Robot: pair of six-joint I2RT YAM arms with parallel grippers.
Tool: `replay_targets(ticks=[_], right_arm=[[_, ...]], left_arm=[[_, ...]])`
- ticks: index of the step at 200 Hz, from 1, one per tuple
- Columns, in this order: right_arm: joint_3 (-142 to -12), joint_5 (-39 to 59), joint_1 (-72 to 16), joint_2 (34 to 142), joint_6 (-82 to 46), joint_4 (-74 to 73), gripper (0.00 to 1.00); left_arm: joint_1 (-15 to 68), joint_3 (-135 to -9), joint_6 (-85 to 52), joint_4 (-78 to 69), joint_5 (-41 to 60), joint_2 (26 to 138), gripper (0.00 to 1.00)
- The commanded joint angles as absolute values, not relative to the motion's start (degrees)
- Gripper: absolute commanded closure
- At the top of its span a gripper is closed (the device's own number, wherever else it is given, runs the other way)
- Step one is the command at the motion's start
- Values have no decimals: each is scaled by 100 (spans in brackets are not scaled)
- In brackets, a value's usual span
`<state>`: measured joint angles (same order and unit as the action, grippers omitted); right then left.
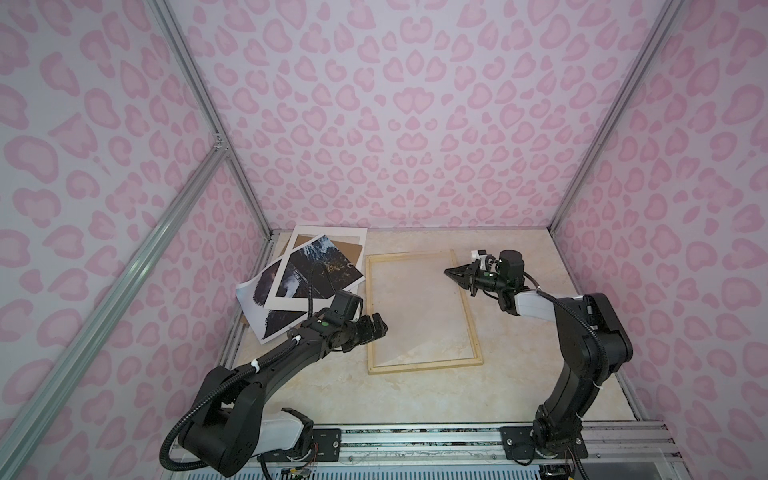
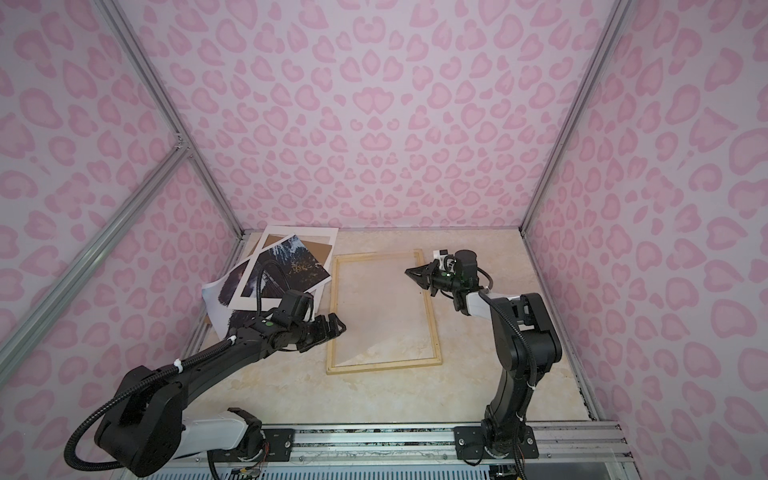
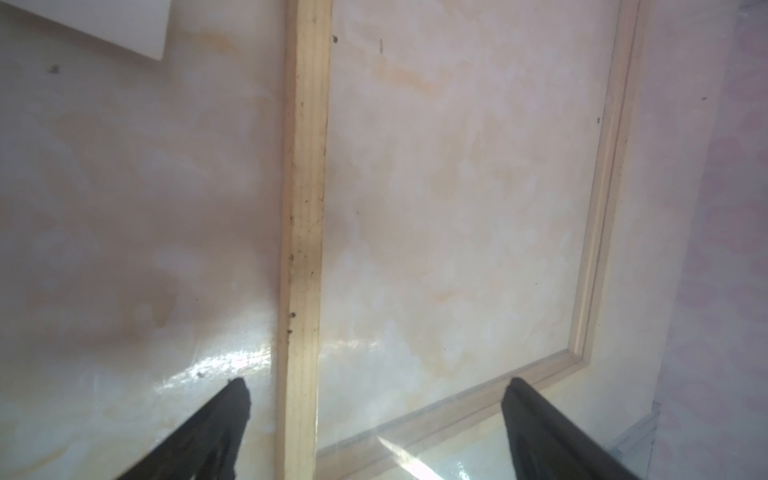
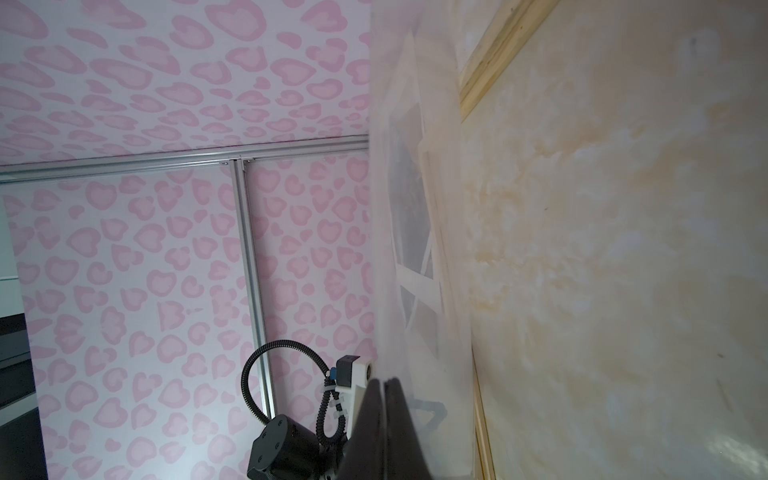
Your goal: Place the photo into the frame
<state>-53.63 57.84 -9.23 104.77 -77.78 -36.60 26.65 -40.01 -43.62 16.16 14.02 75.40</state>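
On the table point(image 1: 519, 374), mid-scene and flat: the frame point(image 1: 424, 366), thin pale wood, long sides toward the back wall, marbled tabletop plain through its middle. Not in it: the photo point(image 1: 259, 291), a dark print with a white margin, off in the far left corner close to the side wall, partly under a white mat point(image 1: 286, 304), with a brown board point(image 1: 351, 249) behind both; mat's nearest corner just beside the frame's left strip, contact impossible to tell. Left gripper point(image 1: 379, 328): jaws wide apart, nothing between them, low over the near half of that left strip; in the left wrist view, one finger point(image 3: 208, 436) on either side of the strip, neither touching it. Right gripper point(image 1: 449, 272): jaws pressed together on the edge of a clear sheet point(image 4: 440, 124), up by the frame's far right corner, above the table; sheet tilted up off the frame, mat and photo hazy through it in the right wrist view. Both grippers well apart from the photo.
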Motion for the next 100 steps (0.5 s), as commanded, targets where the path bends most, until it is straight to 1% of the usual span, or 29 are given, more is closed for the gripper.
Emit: replay_targets(ticks=[1, 13, 34, 66, 100], right_arm=[[-5396, 5724, -927, 10391, -7807, -3692, 100], [-5438, 5731, -932, 10318, -7874, -3726, 100], [-5667, 5635, -938, 10161, -7366, -2932, 100], [-5713, 5773, -1000, 10356, -6910, -2554, 100], [-5654, 5716, -978, 10388, -6405, -2041, 100]], left_arm=[[2663, -4009, -4442, 1402, 1510, 7601, 2], [2663, -3990, -4462, 1357, 1520, 7611, 2], [2668, -3998, -4491, 1318, 1562, 7622, 2], [2666, -4085, -4463, 1425, 1519, 7494, 2], [2655, -4144, -4403, 1560, 1443, 7420, 2]])
